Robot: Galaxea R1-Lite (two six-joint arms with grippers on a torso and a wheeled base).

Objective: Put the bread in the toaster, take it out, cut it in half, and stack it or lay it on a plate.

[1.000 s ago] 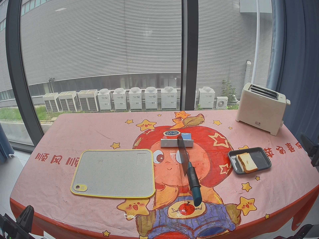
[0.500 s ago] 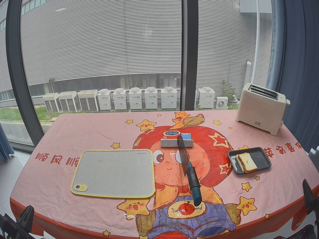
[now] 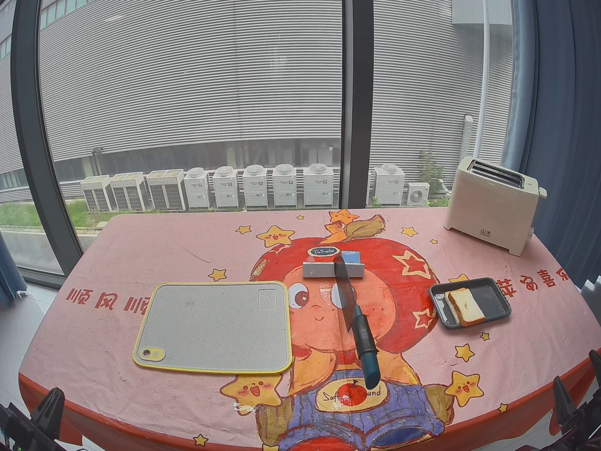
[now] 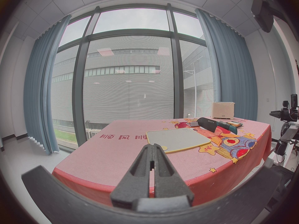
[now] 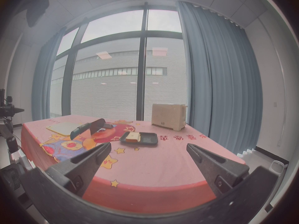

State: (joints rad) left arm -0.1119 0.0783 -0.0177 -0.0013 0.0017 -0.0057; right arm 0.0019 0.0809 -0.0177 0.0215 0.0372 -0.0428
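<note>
A worktop (image 3: pixel 156 245) covered in a pink cloth printed with stars and a red cartoon figure stands against a tall floor-to-ceiling window (image 3: pixel 188 82) that looks onto a grey ribbed building. Blue curtains (image 3: pixel 557 95) hang at the sides of the glass.

On the left half of the cloth lies a flat grey rectangular cutting board with a yellow rim (image 3: pixel 216 327). Near the middle, a dark-bladed knife with a teal handle (image 3: pixel 358 324) leans with its blade on a small grey block-shaped rest (image 3: pixel 333 269) and its handle pointing toward the near edge. To the right sits a dark grey rectangular tray (image 3: pixel 494 299) holding two overlapping slices of pale bread with a brown crust (image 3: pixel 465 306), which lie flat in the tray's left part. Behind the tray, at the far right corner, stands a cream two-slot toaster (image 3: pixel 494 205), well apart from the bread.

The left gripper (image 4: pixel 152 150) hangs low off the near left corner, its fingers pressed together and holding nothing. The right gripper (image 5: pixel 149 147) hangs low off the near right corner, its fingers spread wide and empty.
</note>
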